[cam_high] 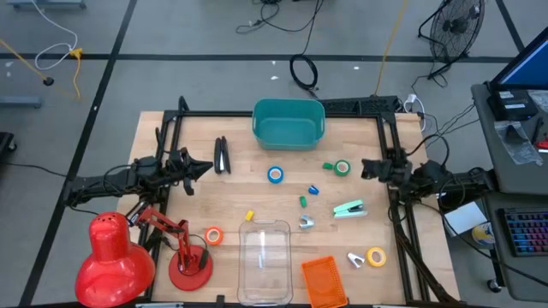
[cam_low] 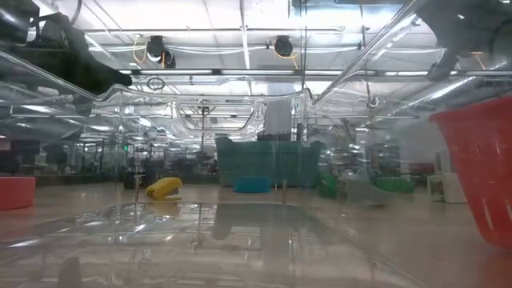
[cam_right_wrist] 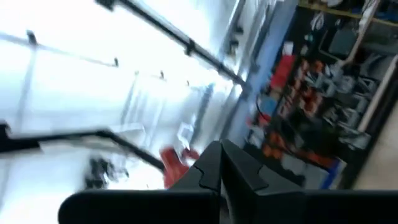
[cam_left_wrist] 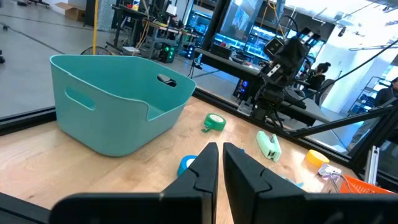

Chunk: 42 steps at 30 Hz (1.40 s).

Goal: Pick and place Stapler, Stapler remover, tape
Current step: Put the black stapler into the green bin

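Note:
In the high view, the blue tape roll [cam_high: 275,174], green roll [cam_high: 342,168], orange roll [cam_high: 213,236] and yellow roll [cam_high: 376,256] lie flat on the wooden table. A mint stapler [cam_high: 349,209] lies right of centre and a black stapler [cam_high: 222,156] left of the teal bin [cam_high: 288,121]. Two metal staple removers [cam_high: 306,222] [cam_high: 354,258] lie near the front. My left gripper [cam_high: 205,168] hovers shut at the table's left, pointing toward the blue roll [cam_left_wrist: 186,165]. My right gripper [cam_high: 366,168] hovers shut at the right, beside the green roll.
A clear plastic tub [cam_high: 264,261] and an orange basket [cam_high: 324,281] stand at the near edge, and a red desk lamp [cam_high: 116,252] at the near left corner. Small coloured bits [cam_high: 302,202] are scattered mid-table. A black frame [cam_high: 387,128] borders the table.

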Each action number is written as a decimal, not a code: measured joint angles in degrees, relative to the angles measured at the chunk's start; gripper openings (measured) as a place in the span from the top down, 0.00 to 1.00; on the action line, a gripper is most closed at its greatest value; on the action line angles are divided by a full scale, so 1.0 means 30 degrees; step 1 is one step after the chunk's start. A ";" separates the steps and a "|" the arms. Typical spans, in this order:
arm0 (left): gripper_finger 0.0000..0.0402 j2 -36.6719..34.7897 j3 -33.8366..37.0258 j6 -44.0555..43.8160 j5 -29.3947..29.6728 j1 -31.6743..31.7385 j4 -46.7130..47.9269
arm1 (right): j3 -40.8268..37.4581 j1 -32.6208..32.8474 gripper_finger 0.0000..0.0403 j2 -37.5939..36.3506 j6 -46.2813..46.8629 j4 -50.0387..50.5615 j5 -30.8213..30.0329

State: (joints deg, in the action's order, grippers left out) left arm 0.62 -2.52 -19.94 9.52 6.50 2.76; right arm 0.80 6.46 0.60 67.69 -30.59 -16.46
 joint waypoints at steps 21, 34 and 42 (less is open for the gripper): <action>0.94 0.0036 0.0058 0.2719 0.3943 0.0007 -0.6446 | 0.0000 0.0000 0.99 0.0007 -0.4856 -0.0466 -0.7120; 0.94 0.0073 -0.0071 -1.1039 0.5514 0.0206 -1.2207 | 0.0000 0.0000 0.99 0.0007 -0.5088 -0.0603 -0.7581; 0.94 0.2720 -0.6343 -0.9446 0.1273 0.0643 0.0147 | 0.0022 0.0000 0.99 0.0007 -0.5964 -0.2067 -0.7609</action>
State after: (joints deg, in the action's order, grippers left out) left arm 8.78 -21.55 -48.28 13.34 8.43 3.21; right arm 0.86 6.46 0.62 49.79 -36.79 -39.29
